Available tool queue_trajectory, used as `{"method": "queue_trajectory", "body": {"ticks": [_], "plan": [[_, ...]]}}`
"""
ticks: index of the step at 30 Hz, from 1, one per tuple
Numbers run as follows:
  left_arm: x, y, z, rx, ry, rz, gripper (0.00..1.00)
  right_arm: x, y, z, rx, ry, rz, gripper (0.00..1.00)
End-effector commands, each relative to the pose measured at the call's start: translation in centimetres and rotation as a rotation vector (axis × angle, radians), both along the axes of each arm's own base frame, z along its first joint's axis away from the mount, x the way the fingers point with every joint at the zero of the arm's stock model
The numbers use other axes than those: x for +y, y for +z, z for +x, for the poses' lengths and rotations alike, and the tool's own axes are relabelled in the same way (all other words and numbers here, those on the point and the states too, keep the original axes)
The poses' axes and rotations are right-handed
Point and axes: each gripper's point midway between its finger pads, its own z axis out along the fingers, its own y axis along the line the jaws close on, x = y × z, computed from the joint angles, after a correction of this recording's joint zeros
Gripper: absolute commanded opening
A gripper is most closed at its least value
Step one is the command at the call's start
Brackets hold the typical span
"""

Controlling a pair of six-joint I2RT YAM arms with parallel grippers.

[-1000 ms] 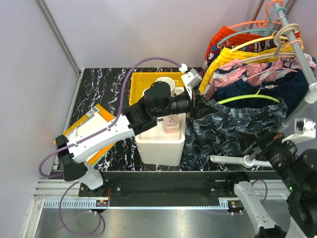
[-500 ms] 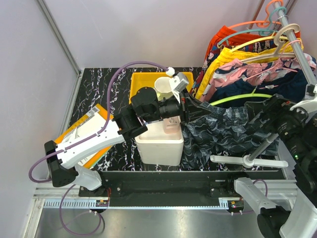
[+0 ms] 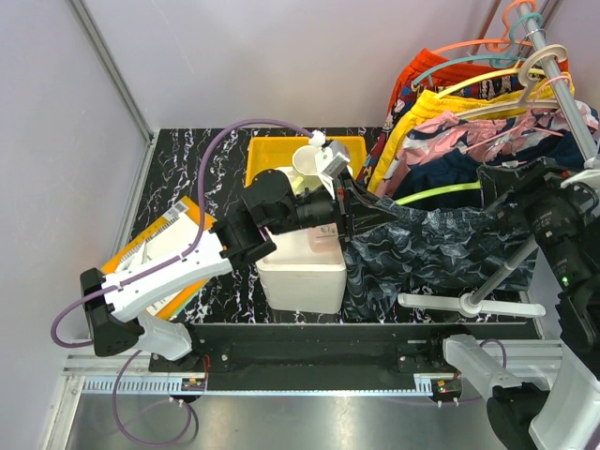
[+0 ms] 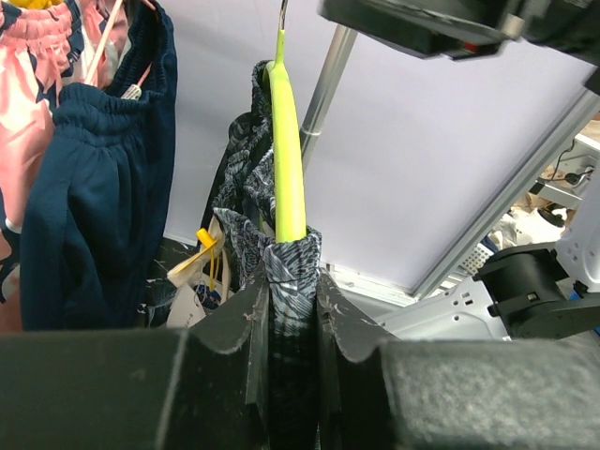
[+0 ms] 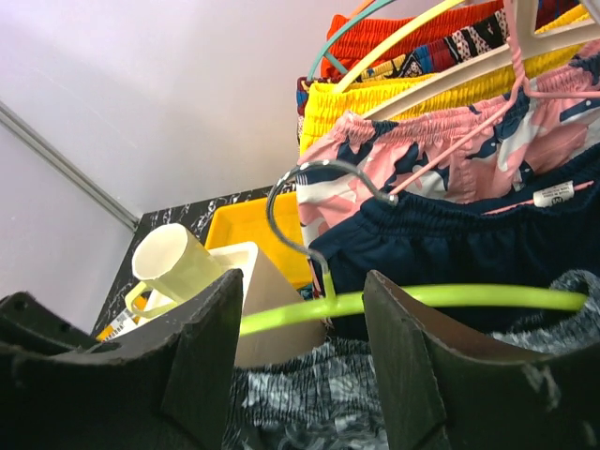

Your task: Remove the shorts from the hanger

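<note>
Shorts in marbled charcoal, limp and light, are pinched at the waistband by the left gripper; the right gripper is partly open and closing.

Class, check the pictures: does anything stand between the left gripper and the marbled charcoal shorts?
Nothing visible does. The left gripper is shut on the marbled shorts at the waistband, right where the end of the lime-green hanger tucks into the cloth.
</note>
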Motion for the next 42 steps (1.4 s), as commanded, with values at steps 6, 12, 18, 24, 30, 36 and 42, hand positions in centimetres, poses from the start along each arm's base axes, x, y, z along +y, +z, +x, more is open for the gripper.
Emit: {"method": "queue_trajectory", "body": {"ticks": [6,12,18,24,30,36,42], "plan": [[3.7,7.6,-2.7,-0.104,-0.040,-0.237,0.00,0.5,-0.9,3.9,-0.026,0.008,-0.016,0.62],[3.5,7.4,-2.8,-0.095,-0.049,-0.239,0.00,1.5,-1.6,4.5,-0.083,0.071,-0.058,0.61],[3.2,7.4,-2.9,-0.084,-0.053,-0.236,0.00,1.9,-1.0,4.4,-0.182,0.093,-0.069,0.34],[2.8,7.2,-2.5,-0.058,-0.043,-0.204,0.00,1.7,0.3,3.5,-0.276,0.086,-0.077,0.00],[4.3,6.4,-0.8,-0.082,0.100,-0.095,0.51,1.8,0.5,3.2,-0.307,0.097,-0.141,0.00],[5.2,6.7,-0.7,-0.045,0.130,-0.039,0.81,1.9,0.5,3.1,-0.316,0.103,-0.148,0.00],[4.6,6.3,0.4,0.033,0.170,-0.031,0.85,2.2,0.1,2.8,-0.320,0.124,-0.155,0.00]]}}
